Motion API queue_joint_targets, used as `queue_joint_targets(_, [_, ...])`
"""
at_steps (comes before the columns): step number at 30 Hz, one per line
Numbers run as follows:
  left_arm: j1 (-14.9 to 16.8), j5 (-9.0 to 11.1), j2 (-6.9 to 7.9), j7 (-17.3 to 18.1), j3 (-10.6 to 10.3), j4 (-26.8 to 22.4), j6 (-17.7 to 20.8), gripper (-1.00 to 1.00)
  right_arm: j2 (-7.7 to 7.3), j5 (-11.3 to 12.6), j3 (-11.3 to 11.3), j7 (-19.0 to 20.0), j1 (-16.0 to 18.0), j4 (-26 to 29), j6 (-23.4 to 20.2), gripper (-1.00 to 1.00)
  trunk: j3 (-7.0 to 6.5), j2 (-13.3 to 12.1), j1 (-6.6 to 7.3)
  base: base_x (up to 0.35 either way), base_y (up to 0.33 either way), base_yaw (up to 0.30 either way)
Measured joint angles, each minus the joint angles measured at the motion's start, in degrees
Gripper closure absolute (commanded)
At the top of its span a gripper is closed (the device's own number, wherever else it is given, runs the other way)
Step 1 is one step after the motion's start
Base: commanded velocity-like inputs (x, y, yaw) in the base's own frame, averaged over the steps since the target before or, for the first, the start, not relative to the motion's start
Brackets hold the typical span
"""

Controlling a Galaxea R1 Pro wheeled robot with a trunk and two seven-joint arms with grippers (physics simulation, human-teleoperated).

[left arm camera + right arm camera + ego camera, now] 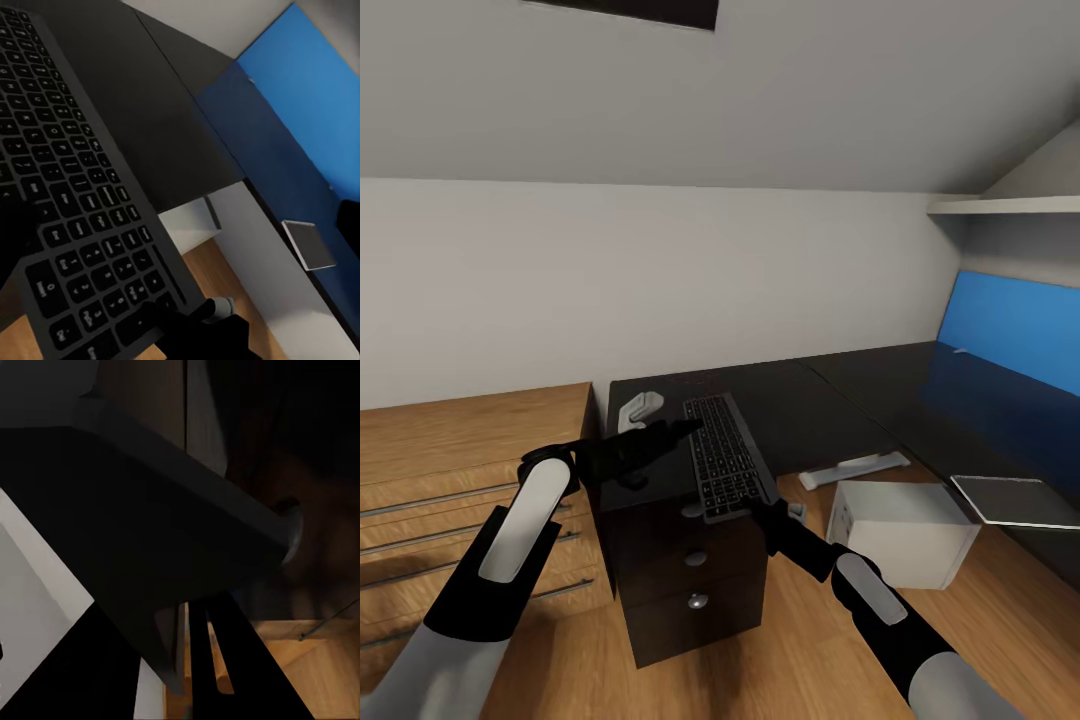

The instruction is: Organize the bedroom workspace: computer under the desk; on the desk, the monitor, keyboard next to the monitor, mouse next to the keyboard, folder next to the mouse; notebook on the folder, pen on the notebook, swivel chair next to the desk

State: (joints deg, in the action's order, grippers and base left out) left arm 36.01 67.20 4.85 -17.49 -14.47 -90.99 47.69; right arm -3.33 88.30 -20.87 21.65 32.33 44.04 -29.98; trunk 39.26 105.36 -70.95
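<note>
Now the right gripper [758, 506] reaches up to the near end of the keyboard [724, 455], its dark fingers at the dark grey frame where the board juts past the tabletop [830, 410] edge; whether they are spread or pinching the frame cannot be told, since the right wrist view gives only dark, blurred undersides. The left gripper [678, 428] lies low over the tabletop just beside the keyboard's far left side, fingers pointing toward it, and how far it is open is likewise unclear. The keyboard is slim, with black keys in a thin dark grey frame, lying lengthwise above the black drawer unit [685, 580] with its near end overhanging. In the left wrist view its keys [75, 195] run diagonally across the black top, with the blue back panel [300, 112] beyond. A light grey computer [900, 530] stands on the wood floor beside the drawers. A small grey notebook [1015, 500] lies on the tabletop's right wing.
</note>
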Motion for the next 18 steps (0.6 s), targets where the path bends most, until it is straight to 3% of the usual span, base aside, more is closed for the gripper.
queue_joint_targets(8, [-0.02, -0.21, -0.01, -0.03, -0.03, 0.4, -0.09, -1.0, 0.02, -0.05, 0.05, 0.03, -0.01, -0.02, -0.09, 1.0, 0.0, 0.0, 0.0, 0.003, 0.0, 0.0])
queue_joint_targets(18, [-0.02, -0.04, -0.06, -0.03, -0.13, 0.92, -0.09, -1.0, 0.1, -0.45, 0.12, 0.09, -0.02, -0.01, -0.04, 1.0, 0.0, 0.0, 0.0, 0.121, 0.0, 0.0])
